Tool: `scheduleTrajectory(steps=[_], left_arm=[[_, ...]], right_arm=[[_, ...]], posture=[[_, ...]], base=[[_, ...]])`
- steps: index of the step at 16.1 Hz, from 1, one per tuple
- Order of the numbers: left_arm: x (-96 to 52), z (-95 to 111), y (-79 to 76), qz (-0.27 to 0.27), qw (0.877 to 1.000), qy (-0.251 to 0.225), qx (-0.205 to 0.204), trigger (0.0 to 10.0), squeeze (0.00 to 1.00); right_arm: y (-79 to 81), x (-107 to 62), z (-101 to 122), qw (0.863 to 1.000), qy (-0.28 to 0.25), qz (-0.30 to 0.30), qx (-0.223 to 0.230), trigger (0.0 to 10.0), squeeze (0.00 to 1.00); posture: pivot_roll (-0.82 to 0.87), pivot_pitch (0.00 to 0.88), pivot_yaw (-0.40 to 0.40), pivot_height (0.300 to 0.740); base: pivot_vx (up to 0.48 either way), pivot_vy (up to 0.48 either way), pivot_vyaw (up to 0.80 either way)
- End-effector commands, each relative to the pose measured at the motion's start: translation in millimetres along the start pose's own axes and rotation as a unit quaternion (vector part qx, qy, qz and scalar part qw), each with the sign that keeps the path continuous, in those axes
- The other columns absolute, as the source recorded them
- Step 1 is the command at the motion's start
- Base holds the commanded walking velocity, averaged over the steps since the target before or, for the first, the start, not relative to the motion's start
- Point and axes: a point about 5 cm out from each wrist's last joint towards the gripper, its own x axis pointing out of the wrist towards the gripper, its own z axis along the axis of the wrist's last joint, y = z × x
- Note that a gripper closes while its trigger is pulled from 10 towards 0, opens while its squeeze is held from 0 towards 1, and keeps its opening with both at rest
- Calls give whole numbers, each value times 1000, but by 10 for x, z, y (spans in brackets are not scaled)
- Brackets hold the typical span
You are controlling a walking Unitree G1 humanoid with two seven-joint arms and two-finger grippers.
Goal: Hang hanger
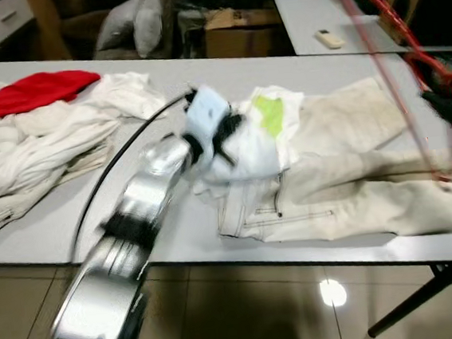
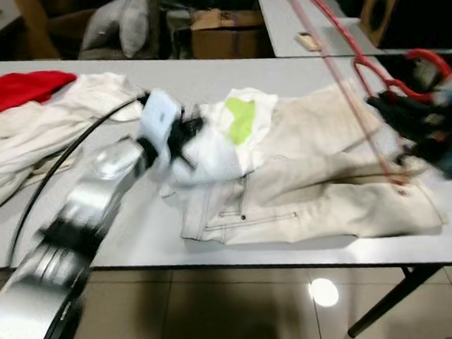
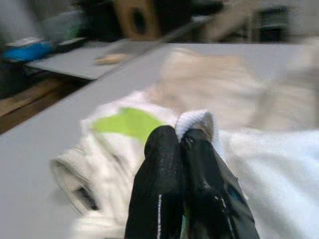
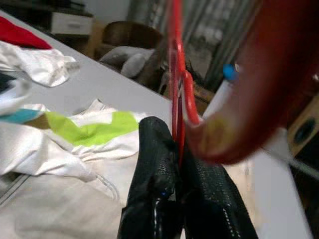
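Observation:
A red wire hanger [image 2: 333,35] rises tilted over the right side of the grey table [image 1: 48,235], and my right gripper [image 2: 393,113] is shut on it near its hook; the right wrist view shows the fingers [image 4: 154,164] pinching the red wire [image 4: 175,64]. At the table's middle my left gripper [image 1: 221,136] is shut on a bunched white shirt with a lime-green patch [image 1: 271,115]. In the left wrist view the fingertips [image 3: 164,149] clamp a fold of its white cloth [image 3: 197,119]. The shirt lies partly over cream trousers [image 1: 356,193].
A heap of white clothes [image 1: 32,152] with a red garment [image 1: 30,90] covers the table's left end. Behind stand a second table [image 1: 307,13] bearing a remote [image 1: 329,38], a cardboard box [image 1: 233,32] and cushions [image 1: 136,22]. A tiled floor [image 1: 263,310] lies below the front edge.

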Motion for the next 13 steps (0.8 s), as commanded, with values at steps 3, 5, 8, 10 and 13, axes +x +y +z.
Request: scheduleTrajectory(steps=[3, 5, 8, 10, 13], left_arm=[[-348, 134, -163, -105, 993, 42, 27, 10000, 1000], [-632, 162, -186, -155, 984, 72, 51, 10000, 1000], [-1059, 142, -282, -239, 962, 119, 64, 10000, 1000], [-1205, 179, -126, -197, 972, 130, 18, 10000, 1000], [-1254, 447, 72, -127, 991, 11, -47, 10000, 1000]], right_arm=[[103, 190, -113, 999, 10, -30, 29, 10000, 0], [159, 291, -134, 998, 11, -43, 40, 10000, 0], [242, 357, -127, 998, 9, -45, 53, 10000, 0], [260, 411, -80, 997, 3, -43, 57, 10000, 0], [342, 485, -26, 997, -7, -36, 67, 10000, 0]], posture=[[1, 32, 16, 740], [14, 38, 15, 740], [10, 27, 10, 740], [7, 39, 26, 740], [9, 22, 3, 740]], base=[[0, 0, 0], [0, 0, 0], [0, 0, 0], [0, 0, 0], [0, 0, 0]])
